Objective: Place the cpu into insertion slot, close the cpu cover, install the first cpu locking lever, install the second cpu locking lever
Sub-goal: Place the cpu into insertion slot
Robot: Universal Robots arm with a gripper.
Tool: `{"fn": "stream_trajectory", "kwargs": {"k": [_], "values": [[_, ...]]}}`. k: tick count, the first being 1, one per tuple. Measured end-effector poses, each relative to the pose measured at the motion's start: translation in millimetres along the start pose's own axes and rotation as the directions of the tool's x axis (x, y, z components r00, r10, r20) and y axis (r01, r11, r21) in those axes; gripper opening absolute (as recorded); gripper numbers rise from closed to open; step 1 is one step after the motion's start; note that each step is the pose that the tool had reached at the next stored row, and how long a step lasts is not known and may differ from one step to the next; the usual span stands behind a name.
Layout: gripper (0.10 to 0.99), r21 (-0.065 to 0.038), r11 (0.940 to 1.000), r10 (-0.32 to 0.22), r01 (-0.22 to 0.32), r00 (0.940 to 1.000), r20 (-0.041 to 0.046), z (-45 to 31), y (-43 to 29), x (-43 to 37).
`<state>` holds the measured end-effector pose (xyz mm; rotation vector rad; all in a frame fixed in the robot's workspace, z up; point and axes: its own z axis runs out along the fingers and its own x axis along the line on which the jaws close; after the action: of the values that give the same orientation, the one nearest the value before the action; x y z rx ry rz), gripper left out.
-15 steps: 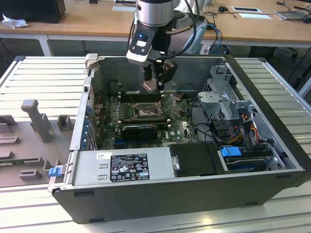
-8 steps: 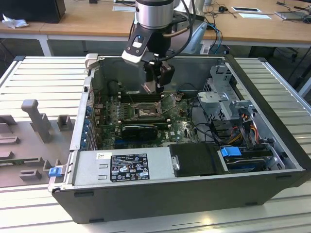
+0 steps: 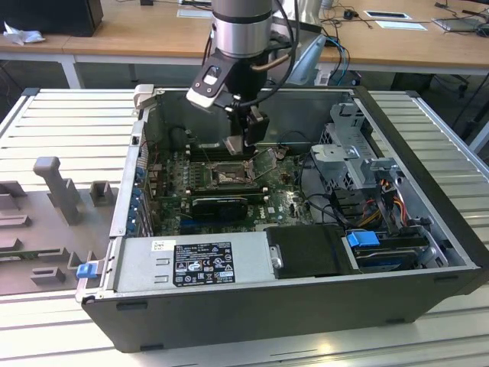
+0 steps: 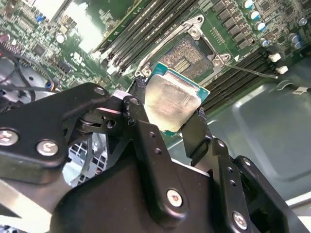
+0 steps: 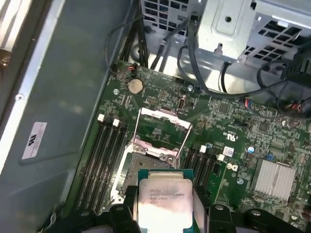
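My gripper [image 3: 243, 143] hangs inside the open computer case, shut on the cpu [image 3: 233, 145]. The cpu [image 4: 172, 99] is a pale metal-faced square on a green board, clamped by its edges between two black fingers [image 4: 194, 131]. It hovers slightly above and beside the insertion slot [image 4: 187, 56], apart from it. The slot's greyish contact field [image 5: 132, 166] lies bare, partly hidden by the cpu [image 5: 165, 199]. The cpu cover [image 5: 163, 127], a silver frame with a square window, stands swung open beyond the slot. A thin locking lever [image 4: 252, 70] sticks out beside the slot.
Black memory slots [image 5: 99, 160] flank the socket on both sides. A drive cage [image 3: 351, 149] with cables sits toward the exterior view's right, and the power supply [image 3: 191, 264] lies along the case's near side. A grey fixture [image 3: 53, 183] stands on the table outside the case.
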<state>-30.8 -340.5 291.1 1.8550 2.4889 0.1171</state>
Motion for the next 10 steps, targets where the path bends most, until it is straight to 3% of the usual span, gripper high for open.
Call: {"fn": "stream_trajectory", "kwargs": {"k": [2, 3, 6, 10], "values": [[0.537, -0.001, 0.9996, 0.029, -0.029, 0.9996, 0.0025, 4.3, -0.2, 0.0], [0.537, -0.002, 0.9969, 0.079, -0.079, 0.9969, 0.0064, 9.3, -0.7, -0.1], [0.537, -0.003, 0.9901, 0.14, -0.14, 0.99, 0.0114, 14.4, -1.1, -0.2], [0.537, -0.004, 0.9836, 0.18, -0.18, 0.9835, 0.0146, 19.9, -2.2, 0.8]]}}
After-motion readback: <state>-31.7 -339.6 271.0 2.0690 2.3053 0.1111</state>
